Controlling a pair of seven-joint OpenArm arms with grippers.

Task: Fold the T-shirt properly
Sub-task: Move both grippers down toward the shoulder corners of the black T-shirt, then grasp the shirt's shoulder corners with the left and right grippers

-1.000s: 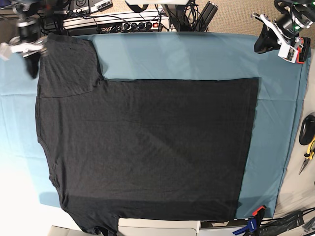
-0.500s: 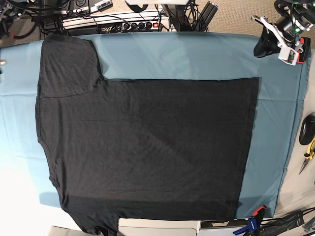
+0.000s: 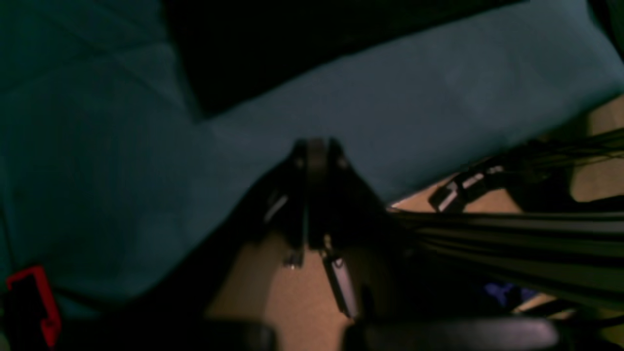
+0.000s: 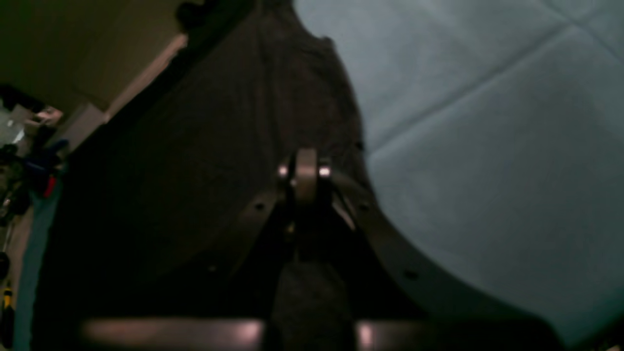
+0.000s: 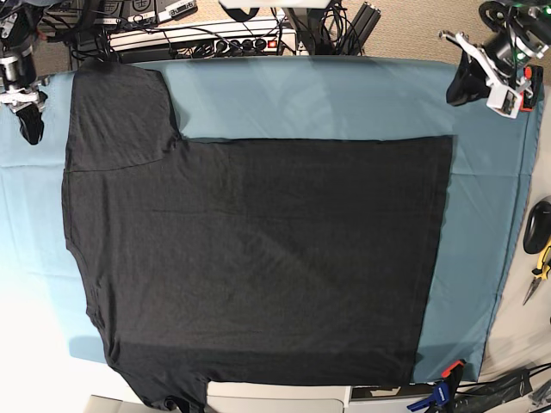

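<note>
From the left wrist, the left pincer point(image 3: 314, 151) is clenched, empty, above the teal cloth point(image 3: 414, 97).

From the right wrist, the right pincer point(image 4: 304, 170) hangs over the T-shirt point(image 4: 204, 161); its fingers look together, but I cannot tell for sure.

From the base, the T-shirt point(image 5: 258, 258) lies flat on the cloth-covered bench point(image 5: 34, 344), both pincers clear of it.

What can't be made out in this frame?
- T-shirt: one sleeve cut off by the base view's frame; print not visible.
- Right gripper: blurred wrist view, jaw gap unreadable; dark blob in base view.
- Left gripper: dim, blurred wrist view.
</note>
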